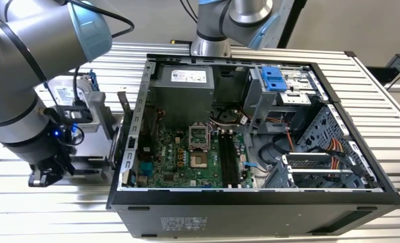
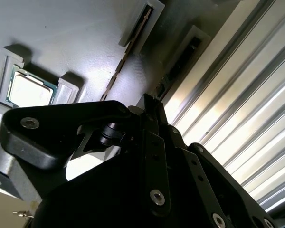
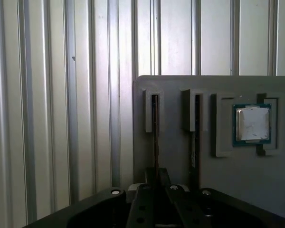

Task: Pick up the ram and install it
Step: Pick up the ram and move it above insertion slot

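Pincer (image 3: 156,179) at ram (image 3: 155,133) — grey tray (image 3: 237,190) on ribbed metal table (image 3: 61,95).

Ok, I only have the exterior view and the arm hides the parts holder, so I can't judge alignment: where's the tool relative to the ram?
Observer: In the first wrist view the tool is in line with a ram stick standing on edge in its slot.
Operator: Is that the only stick?
Observer: No, the neighbouring slot seems to hold a second stick.
Operator: Anything else there?
Observer: A processor chip lies in a pocket of the same gray holder, beside the second slot.
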`<state>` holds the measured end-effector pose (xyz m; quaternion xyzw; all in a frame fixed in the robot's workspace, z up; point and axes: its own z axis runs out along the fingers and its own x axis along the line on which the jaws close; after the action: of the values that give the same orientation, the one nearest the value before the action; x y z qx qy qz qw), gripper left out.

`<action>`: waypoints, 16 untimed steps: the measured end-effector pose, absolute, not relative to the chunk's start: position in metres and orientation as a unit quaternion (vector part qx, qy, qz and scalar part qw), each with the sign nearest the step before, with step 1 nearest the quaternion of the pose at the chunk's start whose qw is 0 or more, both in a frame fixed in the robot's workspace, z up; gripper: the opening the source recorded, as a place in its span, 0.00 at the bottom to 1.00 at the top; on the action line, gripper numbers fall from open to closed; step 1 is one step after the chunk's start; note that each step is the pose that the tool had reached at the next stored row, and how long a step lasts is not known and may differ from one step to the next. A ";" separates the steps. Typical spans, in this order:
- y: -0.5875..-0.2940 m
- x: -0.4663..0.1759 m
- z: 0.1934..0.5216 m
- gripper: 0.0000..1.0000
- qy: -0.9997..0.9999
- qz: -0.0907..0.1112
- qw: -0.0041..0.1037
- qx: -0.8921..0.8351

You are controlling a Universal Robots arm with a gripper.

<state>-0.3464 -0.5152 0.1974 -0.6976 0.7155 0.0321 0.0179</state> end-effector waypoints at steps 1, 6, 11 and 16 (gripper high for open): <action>-0.515 -0.346 0.198 0.00 0.715 0.032 0.018 -0.698; -0.515 -0.346 0.200 0.00 0.715 0.032 0.018 -0.698; -0.515 -0.346 0.203 0.00 0.715 0.032 0.018 -0.698; -0.515 -0.346 0.207 0.00 0.715 0.032 0.018 -0.698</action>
<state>-0.3464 -0.5153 0.2066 -0.6977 0.7155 0.0321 0.0179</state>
